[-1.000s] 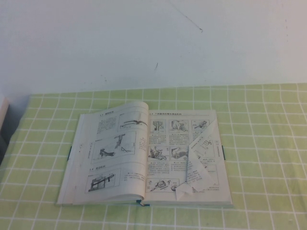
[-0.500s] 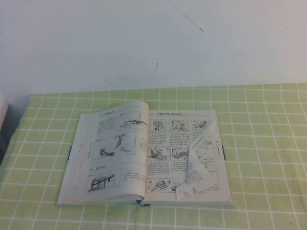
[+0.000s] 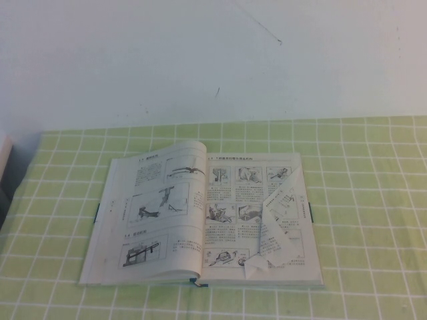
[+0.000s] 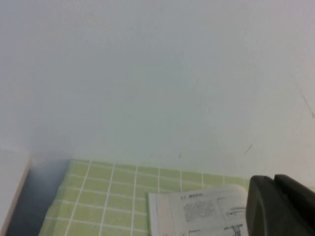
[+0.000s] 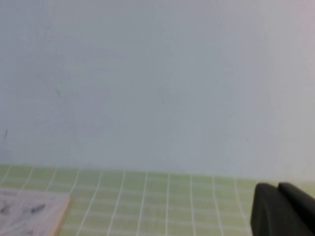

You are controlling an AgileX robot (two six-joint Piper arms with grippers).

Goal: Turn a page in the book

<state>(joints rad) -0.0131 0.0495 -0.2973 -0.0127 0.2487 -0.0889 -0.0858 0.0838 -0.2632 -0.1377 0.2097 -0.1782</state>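
The book (image 3: 160, 220) lies open on the green checked cloth in the high view, teal cover edges showing at its sides. The page (image 3: 230, 207) is the right-hand leaf, with a grid of small drawings. Its outer near corner (image 3: 277, 223) is creased and folded up and inward. Neither arm shows in the high view. My left gripper (image 4: 274, 199) is shut and empty, held back from the book (image 4: 197, 214) on its left side. My right gripper (image 5: 279, 206) is shut and empty, held back on the right; only a corner of the book (image 5: 27, 214) shows there.
The green checked tablecloth (image 3: 360, 200) covers the table up to a white wall (image 3: 213, 60) behind. A pale box-like object (image 3: 3, 167) stands at the table's far left edge; it also shows in the left wrist view (image 4: 12, 191).
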